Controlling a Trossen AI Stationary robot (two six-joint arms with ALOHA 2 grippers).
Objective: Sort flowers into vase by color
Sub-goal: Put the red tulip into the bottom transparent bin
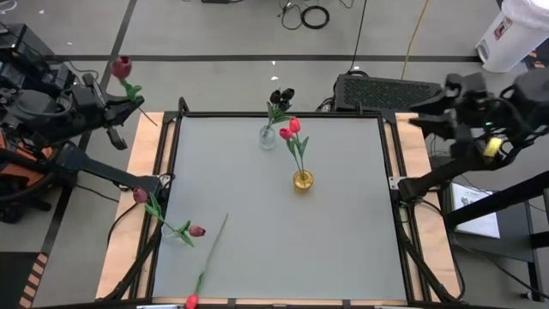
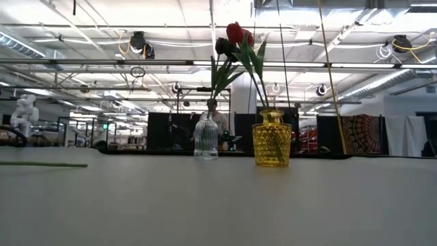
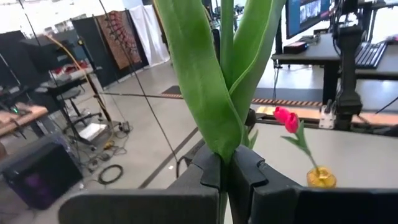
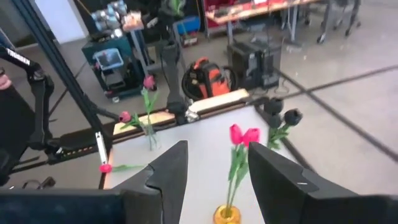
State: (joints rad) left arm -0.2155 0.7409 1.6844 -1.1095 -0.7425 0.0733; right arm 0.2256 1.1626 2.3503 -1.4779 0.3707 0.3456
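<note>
Left tool (image 3: 227,180) pinching maroon tulip (image 1: 121,66) beyond table edge (image 1: 176,129); right tool (image 4: 214,168) spread.

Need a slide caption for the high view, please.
Left gripper holds a maroon tulip off-table; red tulips fill the yellow glass vase, black ones the clear vase.

Red tulips (image 2: 235,32) in yellow vase (image 2: 272,140); dark tulip (image 2: 223,46) in clear vase (image 2: 205,137); loose stem (image 2: 42,165) on table (image 2: 218,205).
</note>
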